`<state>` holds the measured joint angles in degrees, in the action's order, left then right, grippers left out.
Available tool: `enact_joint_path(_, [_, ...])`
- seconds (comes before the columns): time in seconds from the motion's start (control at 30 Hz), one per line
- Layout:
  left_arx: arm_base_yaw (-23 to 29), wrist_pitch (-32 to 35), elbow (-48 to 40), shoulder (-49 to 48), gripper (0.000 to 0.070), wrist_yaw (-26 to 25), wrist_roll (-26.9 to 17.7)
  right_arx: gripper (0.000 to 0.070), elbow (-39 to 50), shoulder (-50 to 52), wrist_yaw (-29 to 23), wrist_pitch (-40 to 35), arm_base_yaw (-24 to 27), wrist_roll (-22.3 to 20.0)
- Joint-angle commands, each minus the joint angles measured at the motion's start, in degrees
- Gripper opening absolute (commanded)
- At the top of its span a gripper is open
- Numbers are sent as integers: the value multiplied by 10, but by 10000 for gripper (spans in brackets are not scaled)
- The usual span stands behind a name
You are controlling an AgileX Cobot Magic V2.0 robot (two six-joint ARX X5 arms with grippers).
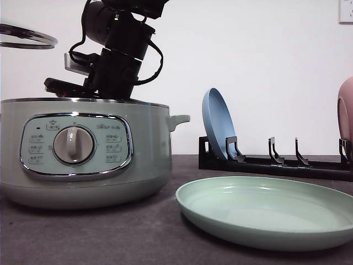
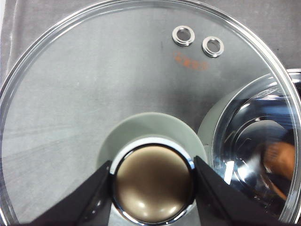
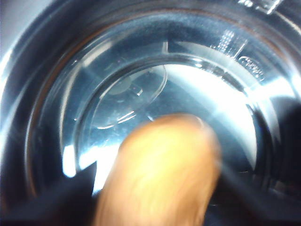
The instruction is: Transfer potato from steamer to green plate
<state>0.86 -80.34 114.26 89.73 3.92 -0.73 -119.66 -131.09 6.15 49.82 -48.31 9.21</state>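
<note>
Right wrist view, and there's the potato [image 3: 162, 174], orange-brown and smooth-skinned, blurred by closeness, down inside the shiny steel bowl of the steamer [image 1: 83, 152]. Its long axis runs away from the camera toward the bowl's floor, rounded end pointing at the base. Dark shapes flank it on either side where the right gripper [image 3: 157, 207] sits, but whether those fingers are clamped on it, I cannot tell. From the front, the right arm reaches down into the sage-green pot. Meanwhile the left gripper [image 2: 153, 188] is closed tight on the lid knob [image 2: 153, 183], holding the glass lid [image 2: 117, 80] aloft, off to the pot's side. The green plate [image 1: 270, 212] lies flat on the table beside the steamer, with a blue plate [image 1: 218, 124] upright in the rack [image 1: 276, 163] behind.
</note>
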Motion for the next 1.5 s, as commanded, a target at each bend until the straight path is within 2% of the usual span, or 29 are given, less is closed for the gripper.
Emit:
enact_joint_path(0.0, [0,20,19,0,0,0,-3,212,-16,-14,0,-2,-7,5])
enact_joint_path(0.07, [0,20,19,0,0,0,-3,186,-17,-11,4,-2,-6,4])
enact_joint_path(0.43, [0,21,19,0,0,-1,-3,182,-62,59,4,18,2,-18])
enact_joint_path(0.73, [-2,21,19,0,0,-33,-3,181,-79,171,-2,83,16,-51])
enact_joint_path(0.97, [-15,21,19,0,0,-59,-3,181,-65,257,-3,156,50,-71])
enact_joint_path(1.07, [-27,21,19,0,0,-64,-3,181,-25,297,-2,165,69,-76])
enact_joint_path(1.2, [-47,22,19,0,0,-81,-3,181,73,364,-2,147,93,-78])
enact_joint_path(1.47, [-105,23,19,0,0,-85,-3,181,320,510,-2,40,122,-83])
